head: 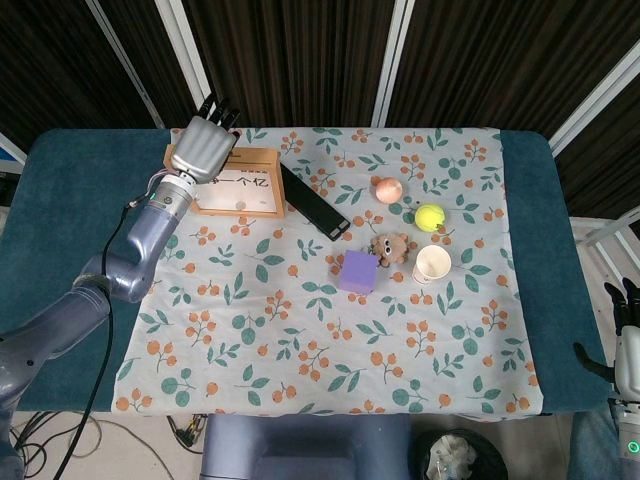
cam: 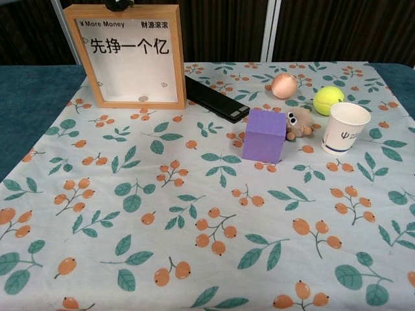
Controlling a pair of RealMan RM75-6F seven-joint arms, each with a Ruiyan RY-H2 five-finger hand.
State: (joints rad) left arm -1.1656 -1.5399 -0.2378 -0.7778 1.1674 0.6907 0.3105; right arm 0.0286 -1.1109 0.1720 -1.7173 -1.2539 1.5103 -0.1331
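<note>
A wooden picture frame (cam: pixel 130 57) with Chinese writing stands upright at the far left of the flowered cloth (head: pixel 300 330). My left hand (head: pixel 203 146) hovers at the frame's (head: pixel 236 181) top edge with its fingers stretched out away from me. Only a dark tip of that hand (cam: pixel 118 4) shows in the chest view, touching the top rail. I cannot see whether the thumb presses the frame. My right hand (head: pixel 628 345) hangs off the table's near right corner, fingers apart, holding nothing.
A black flat bar (head: pixel 314 200) lies beside the frame. To the right are a peach-coloured ball (head: pixel 387 189), a tennis ball (head: pixel 430 216), a small plush toy (head: pixel 392 246), a purple block (head: pixel 358 271) and a paper cup (head: pixel 432 264).
</note>
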